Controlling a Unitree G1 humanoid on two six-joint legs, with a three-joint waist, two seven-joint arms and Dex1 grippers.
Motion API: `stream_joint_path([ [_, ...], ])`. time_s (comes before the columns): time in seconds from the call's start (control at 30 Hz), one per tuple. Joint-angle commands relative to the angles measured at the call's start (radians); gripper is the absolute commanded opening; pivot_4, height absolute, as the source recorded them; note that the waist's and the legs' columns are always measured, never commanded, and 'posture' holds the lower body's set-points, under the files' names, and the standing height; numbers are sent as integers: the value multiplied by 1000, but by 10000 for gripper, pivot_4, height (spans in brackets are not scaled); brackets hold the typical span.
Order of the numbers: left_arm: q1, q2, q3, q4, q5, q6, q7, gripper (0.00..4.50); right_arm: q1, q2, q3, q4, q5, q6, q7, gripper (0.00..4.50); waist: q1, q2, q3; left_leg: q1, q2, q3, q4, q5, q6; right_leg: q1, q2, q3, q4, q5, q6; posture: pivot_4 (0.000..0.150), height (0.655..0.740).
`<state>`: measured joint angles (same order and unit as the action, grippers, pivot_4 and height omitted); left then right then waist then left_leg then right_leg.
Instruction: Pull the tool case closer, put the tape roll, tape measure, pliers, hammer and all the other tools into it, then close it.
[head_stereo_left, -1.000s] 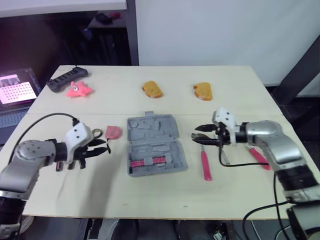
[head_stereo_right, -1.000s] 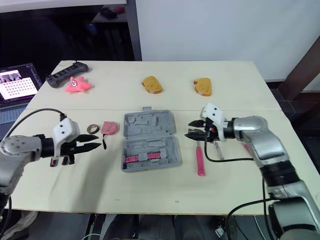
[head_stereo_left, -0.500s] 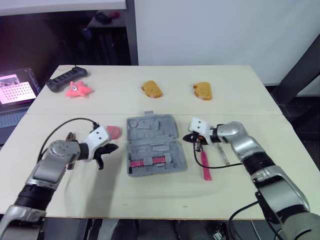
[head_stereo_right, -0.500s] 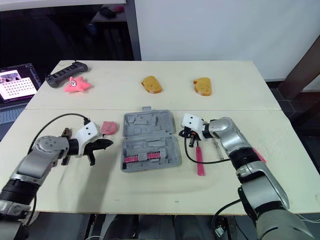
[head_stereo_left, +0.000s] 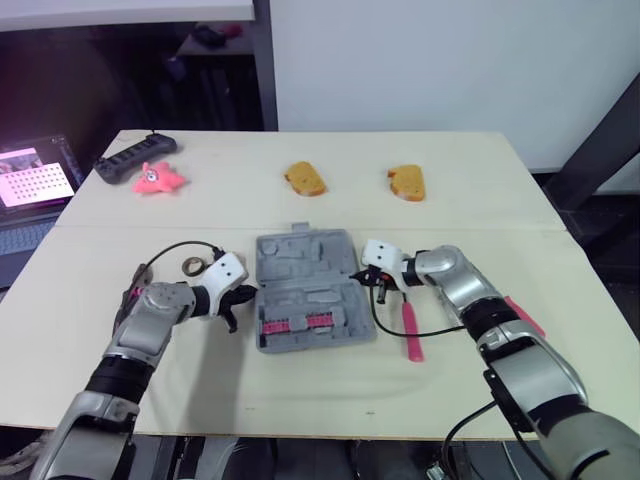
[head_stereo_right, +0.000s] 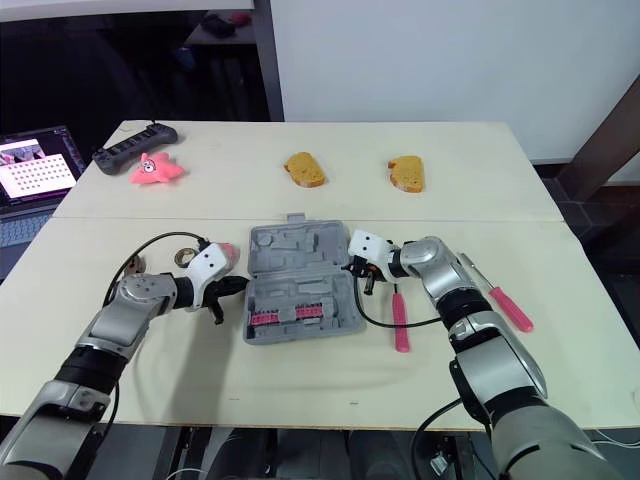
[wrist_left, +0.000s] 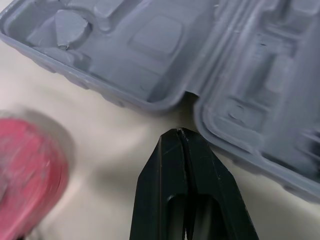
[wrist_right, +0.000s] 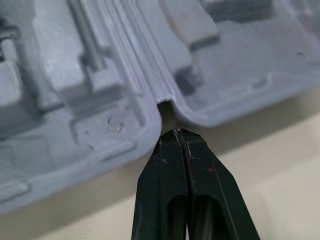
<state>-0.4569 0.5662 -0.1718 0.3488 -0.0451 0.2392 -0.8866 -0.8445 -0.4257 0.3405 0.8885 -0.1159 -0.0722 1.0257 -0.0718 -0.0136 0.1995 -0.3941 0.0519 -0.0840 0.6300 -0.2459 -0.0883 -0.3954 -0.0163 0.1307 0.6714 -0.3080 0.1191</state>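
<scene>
The grey tool case lies open in the middle of the table, with a pink strip of bits in its near half. My left gripper is shut, its tip by the hinge notch on the case's left side. My right gripper is shut too, its tip at the hinge notch on the right side. The pink tape measure peeks out behind my left gripper. Left of it lies the tape roll. Red-handled tools lie right of the case.
Two bread-like pieces sit at the back of the table. At the back left are a pink star toy and a black power strip. A laptop stands off the table's left edge.
Both grippers have moved inward from the table's sides to the case's hinge ends. Their fingers, open a second ago, are now shut.
</scene>
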Motion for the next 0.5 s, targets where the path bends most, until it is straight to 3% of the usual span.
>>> stream_joint_path([
  [0.03, -31, -11, -6, 21, 10, -48, -13, 0, -9, 13, -15, -28, 9, -12, 40, 287, -1, 0, 0, 0, 0, 0, 0, 0, 0, 0, 0, 0, 0, 0, 0, 1500, 7377],
  [0.23, -19, 13, -9, 5, 13, -39, -57, 0, 42, 11, -41, -115, 44, 18, 104, 287, -2, 0, 0, 0, 0, 0, 0, 0, 0, 0, 0, 0, 1, 0, 0, 1500, 7377],
  [0.5, 69, 55, -12, -131, -22, 67, -128, 0, 199, -21, -51, -389, 60, 170, 119, 287, -1, 0, 0, 0, 0, -1, 0, 0, 0, 0, 0, 0, 1, 0, 0, 1500, 7377],
])
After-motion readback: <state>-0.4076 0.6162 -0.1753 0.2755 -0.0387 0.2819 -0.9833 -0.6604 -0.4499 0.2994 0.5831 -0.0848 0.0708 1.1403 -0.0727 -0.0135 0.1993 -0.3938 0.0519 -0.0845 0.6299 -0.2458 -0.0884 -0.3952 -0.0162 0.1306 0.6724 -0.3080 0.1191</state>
